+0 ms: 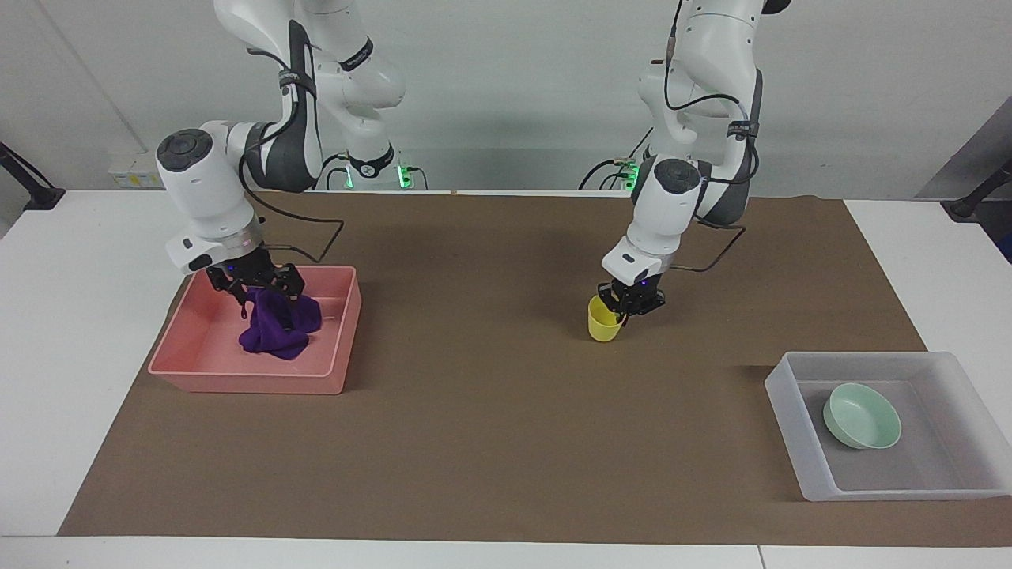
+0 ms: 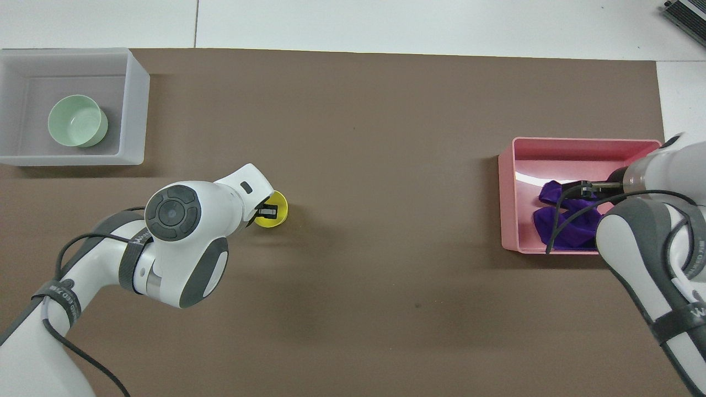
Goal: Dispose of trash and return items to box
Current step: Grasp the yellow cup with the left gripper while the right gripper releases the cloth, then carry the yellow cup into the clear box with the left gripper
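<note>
A pink tray [image 1: 345, 316] [image 2: 507, 193] sits on a brown mat [image 1: 490, 427] [image 2: 358, 138] toward the right arm's end of the tabletop [image 1: 71, 356] [image 2: 386, 22]. The mat covers most of the white tabletop, leaving bare margins at both ends.

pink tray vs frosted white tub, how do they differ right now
The pink tray is opaque and holds the purple rag; the frosted white tub is translucent and holds the mint-green bowl. The tray sits at the right arm's end of the table, nearer to the robots, with the right tool over it; no tool is over the tub, at the left arm's end. Both are rectangular and open-topped.
</note>
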